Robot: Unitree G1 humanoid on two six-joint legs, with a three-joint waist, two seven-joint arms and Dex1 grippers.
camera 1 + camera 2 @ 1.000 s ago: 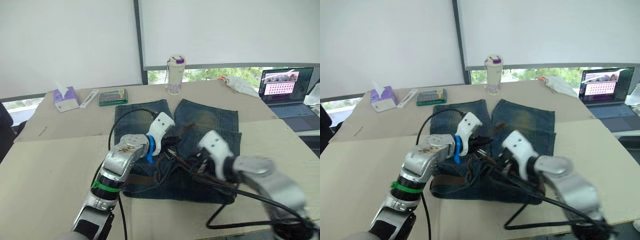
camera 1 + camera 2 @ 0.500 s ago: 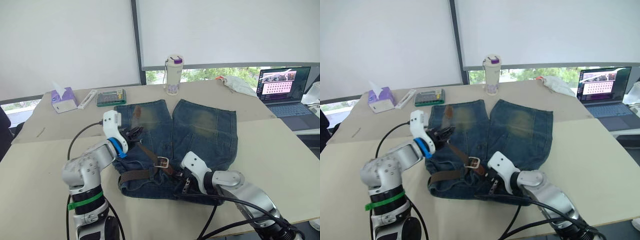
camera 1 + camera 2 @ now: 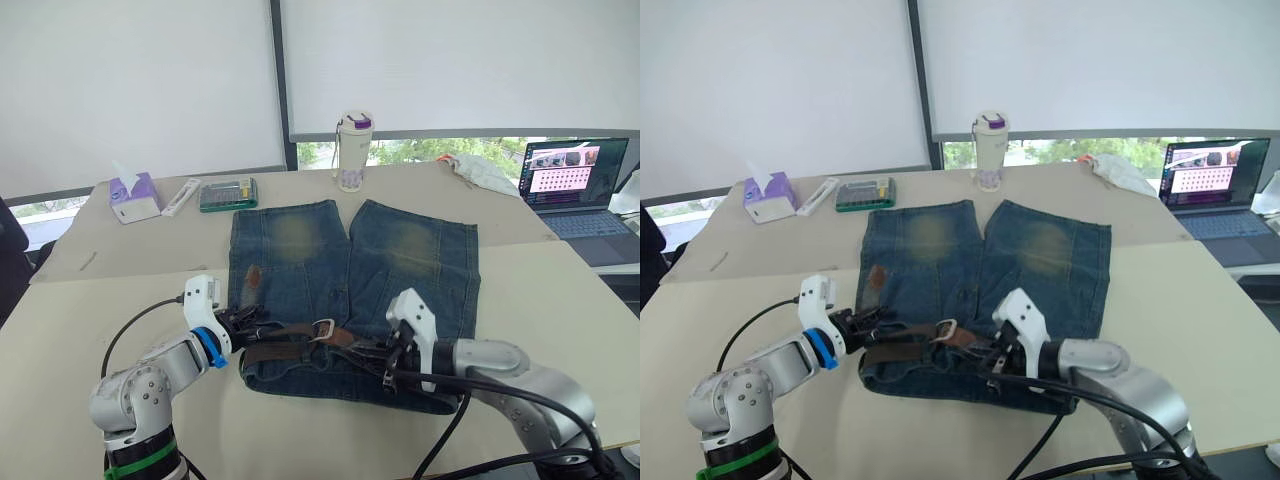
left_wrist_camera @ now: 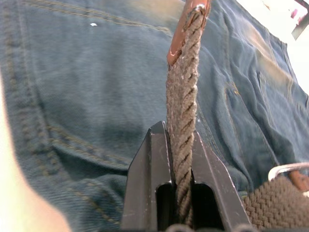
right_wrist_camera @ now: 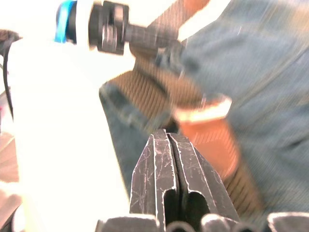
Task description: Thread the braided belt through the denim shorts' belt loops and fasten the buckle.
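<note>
Gripping braided belt (image 4: 182, 101) edgewise, left end effector (image 3: 238, 322) is clamping strap; right end effector (image 5: 169, 145) is closed, empty, beside buckle (image 3: 322, 329). Advisable: pulling steadily along waistband.

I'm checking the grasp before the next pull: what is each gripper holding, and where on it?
The left gripper is shut on the braided belt, pinching the woven strap short of its leather tip. The right gripper is shut and holds nothing.

White blinds (image 3: 450, 60) hang behind beige table (image 3: 90, 320).
</note>
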